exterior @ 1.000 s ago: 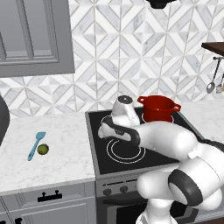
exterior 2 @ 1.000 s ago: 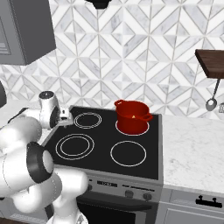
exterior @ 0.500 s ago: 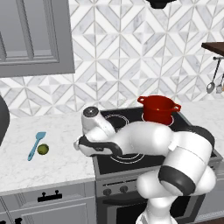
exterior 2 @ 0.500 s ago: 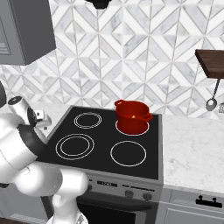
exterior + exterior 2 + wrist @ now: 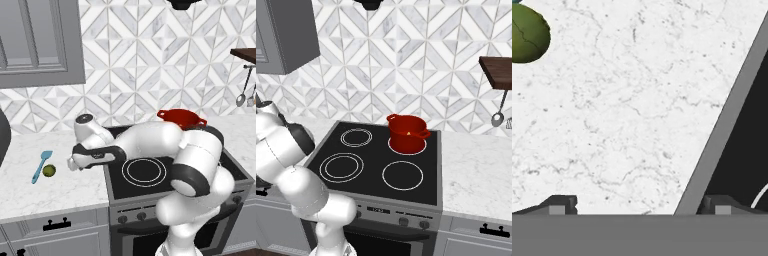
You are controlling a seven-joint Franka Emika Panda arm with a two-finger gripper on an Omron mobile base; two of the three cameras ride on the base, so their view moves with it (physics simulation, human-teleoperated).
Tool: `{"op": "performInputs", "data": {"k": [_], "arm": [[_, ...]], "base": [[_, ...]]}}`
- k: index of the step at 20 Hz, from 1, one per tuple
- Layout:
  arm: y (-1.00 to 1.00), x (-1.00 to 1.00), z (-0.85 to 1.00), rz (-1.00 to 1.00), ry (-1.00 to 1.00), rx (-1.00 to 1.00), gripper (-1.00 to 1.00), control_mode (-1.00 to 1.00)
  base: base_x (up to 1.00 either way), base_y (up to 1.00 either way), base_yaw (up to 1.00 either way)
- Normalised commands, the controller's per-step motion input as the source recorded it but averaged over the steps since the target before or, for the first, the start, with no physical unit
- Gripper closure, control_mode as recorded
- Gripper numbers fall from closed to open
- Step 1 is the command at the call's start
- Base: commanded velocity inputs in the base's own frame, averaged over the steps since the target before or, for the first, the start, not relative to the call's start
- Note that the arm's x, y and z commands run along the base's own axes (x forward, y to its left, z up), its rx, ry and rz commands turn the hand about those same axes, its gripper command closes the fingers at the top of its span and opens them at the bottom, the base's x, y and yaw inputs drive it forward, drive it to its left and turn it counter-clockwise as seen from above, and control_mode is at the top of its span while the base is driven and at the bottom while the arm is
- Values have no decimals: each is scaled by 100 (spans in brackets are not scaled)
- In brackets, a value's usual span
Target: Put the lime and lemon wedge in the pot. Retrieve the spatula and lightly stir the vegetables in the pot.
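Lime (image 5: 49,171) lies on the white counter (image 5: 60,192) left of the stove (image 5: 150,172), just beside the handle of the spatula (image 5: 41,166), whose long axis runs toward the back wall. Gripper (image 5: 71,163) hovers over the counter near the stove's left edge, jaws spread wide, nothing between them. In the hand view the lime (image 5: 527,33) sits in the top-left corner, off to the side of the fingertips (image 5: 559,205). Likely next: shift further from the stove edge, centre over the lime. Pot (image 5: 407,133) stands on the back right burner.
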Motion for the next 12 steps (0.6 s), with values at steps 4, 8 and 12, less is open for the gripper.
{"op": "performInputs", "data": {"k": [4, 8, 12], "arm": [[29, 0, -10, 3, 0, 0, -100, -100], [32, 1, -2, 0, 0, 5, -100, -100], [46, 8, 0, 0, 0, 6, -100, -100]], "base": [[0, 0, 0], [0, 0, 0], [0, 0, 0]]}}
